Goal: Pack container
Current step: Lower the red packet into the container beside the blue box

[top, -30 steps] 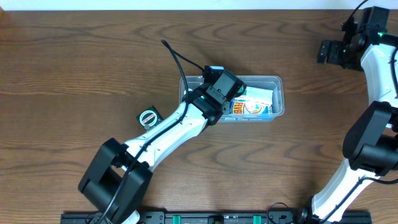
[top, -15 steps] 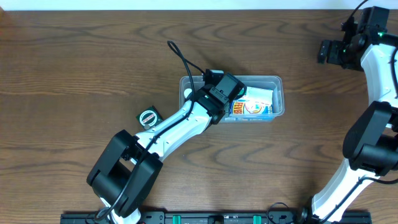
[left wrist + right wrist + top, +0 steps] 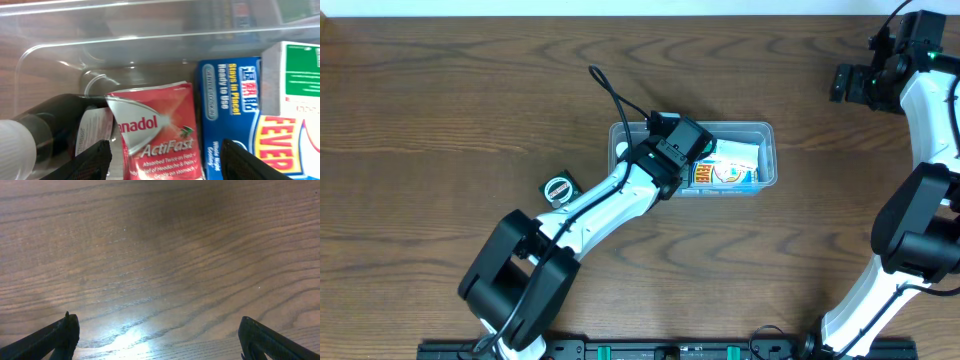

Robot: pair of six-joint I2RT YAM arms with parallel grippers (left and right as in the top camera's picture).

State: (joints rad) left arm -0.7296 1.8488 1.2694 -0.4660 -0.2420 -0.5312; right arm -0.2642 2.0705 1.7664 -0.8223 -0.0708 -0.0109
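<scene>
Your left gripper [image 3: 165, 157] hangs inside the container [image 3: 768, 130], its jaws apart, with a red Panadol sachet [image 3: 155, 130] lying between them beside a blue box [image 3: 230, 95]. The container sits mid-table [image 3: 440, 90]. Your right gripper [image 3: 160, 335] stands wide open over the wood at the far right.

Dark wood-grain table [image 3: 440, 100], two things resting on it.
The clear plastic container [image 3: 745, 126] sits near the centre; a small square green-and-white item [image 3: 558, 187] lies apart, toward its left.
</scene>
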